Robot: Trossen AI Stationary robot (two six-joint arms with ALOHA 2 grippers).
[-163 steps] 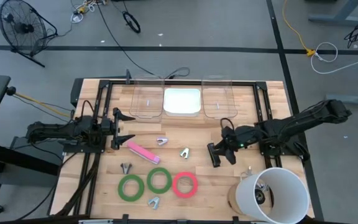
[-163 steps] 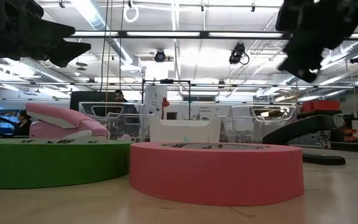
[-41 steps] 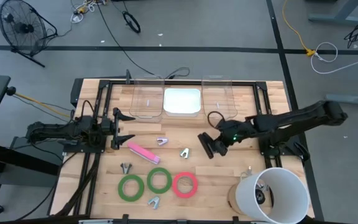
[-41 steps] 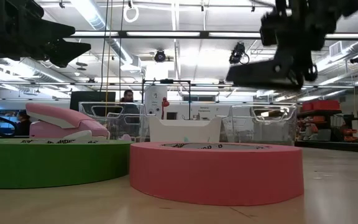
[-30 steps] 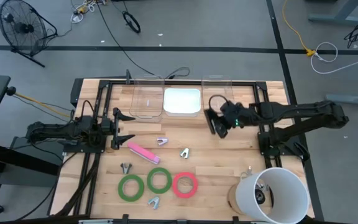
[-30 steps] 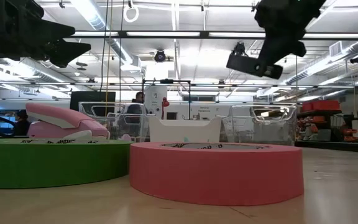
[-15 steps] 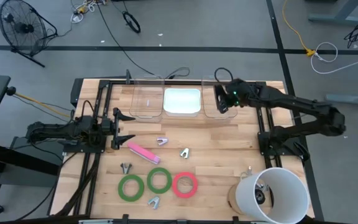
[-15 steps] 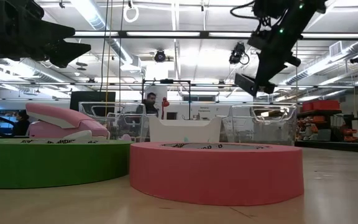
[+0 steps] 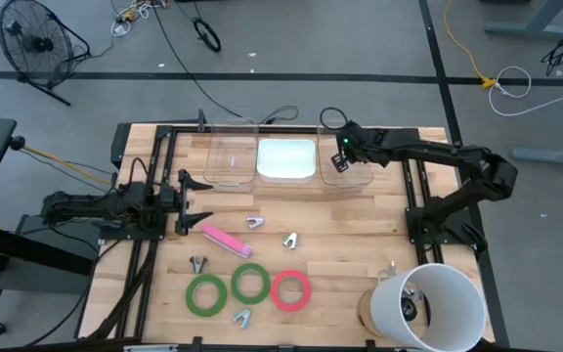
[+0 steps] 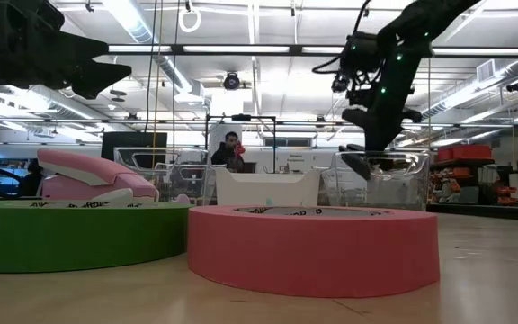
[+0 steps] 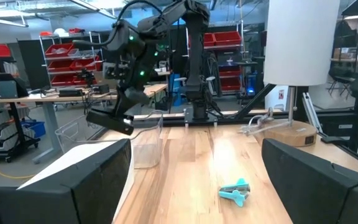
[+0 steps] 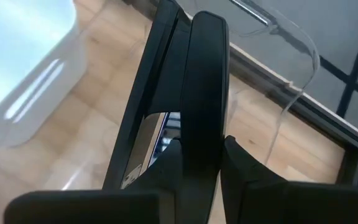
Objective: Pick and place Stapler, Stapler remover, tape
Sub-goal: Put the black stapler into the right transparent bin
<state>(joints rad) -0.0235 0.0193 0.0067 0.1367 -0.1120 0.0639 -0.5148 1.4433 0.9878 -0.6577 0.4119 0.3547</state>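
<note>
The right claw [image 9: 343, 145] is held up over the clear bin [image 9: 348, 166] at the far right side of the surface [image 9: 360, 244]. A black stapler [image 12: 194, 93] is gripped between its two fingers [image 12: 244, 177], which are closed tight on it. In the low view the black stapler is seen hanging down at a tilt, with its lower end at the rim of the clear bin.

The left claw [image 9: 192, 200] is held up at the left side of the surface, and its fingers are spread wide open with nothing between them.

A pink stapler [image 9: 225, 241] is lying on the wood just beside the left claw. Three tape rolls are laid flat in a row near the front edge: two green rolls and a pink-red roll [image 9: 290, 288]. The two green rolls are touching or nearly touching. Small staple removers [image 9: 290, 240] are scattered around the rolls.

A white tray [image 9: 285, 159] is set between two clear bins at the back. A white lamp shade [image 9: 428, 306] is placed at the front right corner.
</note>
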